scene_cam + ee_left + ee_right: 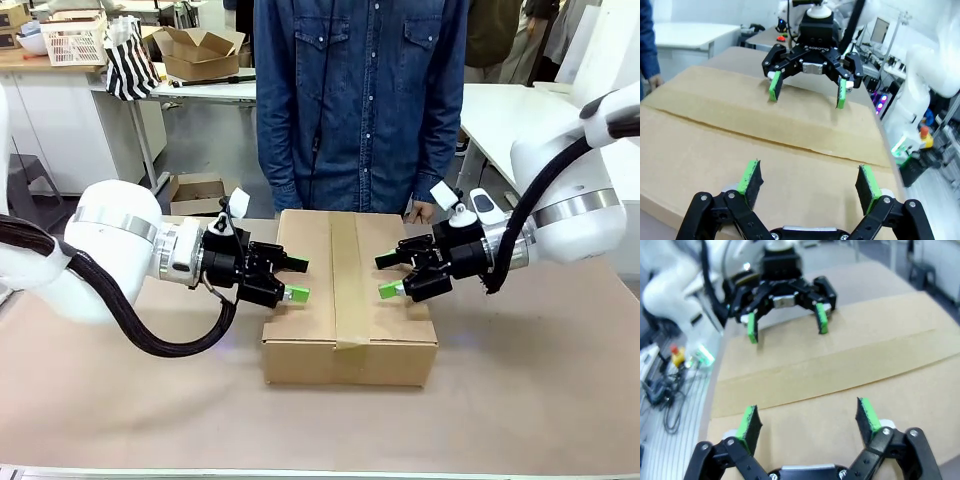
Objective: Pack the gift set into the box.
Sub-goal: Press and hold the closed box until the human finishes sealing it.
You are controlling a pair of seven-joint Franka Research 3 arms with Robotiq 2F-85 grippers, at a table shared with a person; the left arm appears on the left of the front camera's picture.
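**Closed box on the table, both grippers spread over its lid**

Nearest to us is the table, its brown top running to the lower edge of the front view. On it, in the middle, stands the box, its flaps shut and a strip of tape running down the centre seam from the far edge over the near face. We see the gift set nowhere on the table; the shut box hides whatever is inside.

Behind the box, at the far side, stands a person in a denim shirt, one hand just beyond the box's back edge.

Our left gripper reaches in over the left part of the lid, fingers wide apart and holding nothing. Our right gripper faces it over the right part, fingers equally wide and empty. Whether the pads touch the cardboard we cannot tell.
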